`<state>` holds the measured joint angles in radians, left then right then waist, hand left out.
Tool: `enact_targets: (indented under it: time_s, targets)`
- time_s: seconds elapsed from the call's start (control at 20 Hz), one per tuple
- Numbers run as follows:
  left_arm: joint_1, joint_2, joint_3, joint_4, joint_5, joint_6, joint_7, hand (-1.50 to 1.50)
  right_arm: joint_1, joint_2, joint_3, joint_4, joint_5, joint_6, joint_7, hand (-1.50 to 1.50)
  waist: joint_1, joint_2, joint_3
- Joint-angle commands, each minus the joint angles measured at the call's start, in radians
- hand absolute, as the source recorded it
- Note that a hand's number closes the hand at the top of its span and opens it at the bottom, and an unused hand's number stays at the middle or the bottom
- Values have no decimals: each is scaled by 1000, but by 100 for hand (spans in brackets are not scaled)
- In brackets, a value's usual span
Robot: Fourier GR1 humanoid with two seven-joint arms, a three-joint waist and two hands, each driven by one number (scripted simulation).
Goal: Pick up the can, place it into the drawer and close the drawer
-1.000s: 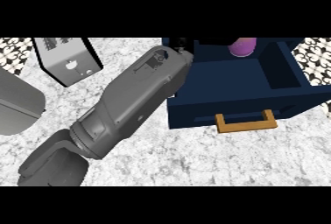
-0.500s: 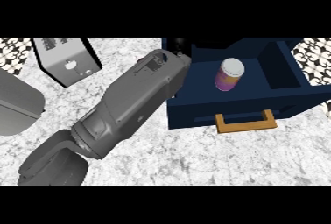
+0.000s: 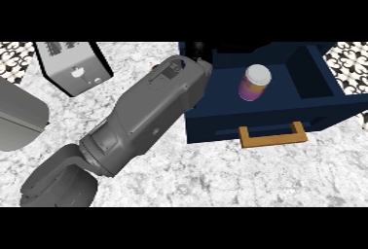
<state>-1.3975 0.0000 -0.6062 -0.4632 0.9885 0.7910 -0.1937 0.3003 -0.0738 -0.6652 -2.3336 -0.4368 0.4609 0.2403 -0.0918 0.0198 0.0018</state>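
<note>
- Head view: can (image 3: 254, 83) stands upright inside the open drawer (image 3: 237, 119), near the middle, free of any robot hand.
- Left robot hand (image 3: 195, 48) is mostly hidden beyond its forearm, at the drawer's far-left corner; apart or together, I cannot tell.
- Handle (image 3: 273, 137) lies nearer and to the right of that robot hand, so closing probably means pushing the front away.

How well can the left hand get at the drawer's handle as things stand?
Probably yes. The left hand is at the drawer's back left corner; the handle sticks out at the front with nothing before it. The can stands inside, out of the path. The forearm must first pull back.
</note>
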Motion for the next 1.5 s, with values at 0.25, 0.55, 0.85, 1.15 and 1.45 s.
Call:
enact_targets:
  time_s: [0.25,0.55,0.85,1.15,1.45]
  targets:
    - [0,0,17,6,40,-52,-99,-150,-105,-46,62,-73,247,47,-122,-150,35,1,-1]
    - [-18,0,-7,-51,74,38,-107,-150,-160,-3,223,-90,544,43,-178,-150,47,-5,0]
    - [-48,0,25,-13,74,-8,-82,-150,-313,-35,398,7,839,-20,-147,-150,80,-5,-2]
    - [-35,0,2,-73,65,46,-31,-150,-482,-34,556,238,1124,-156,-216,-150,102,-11,-2]
    - [-18,33,26,-55,18,14,-9,-150,-659,-74,605,487,1266,-231,-245,-150,111,-12,-2]
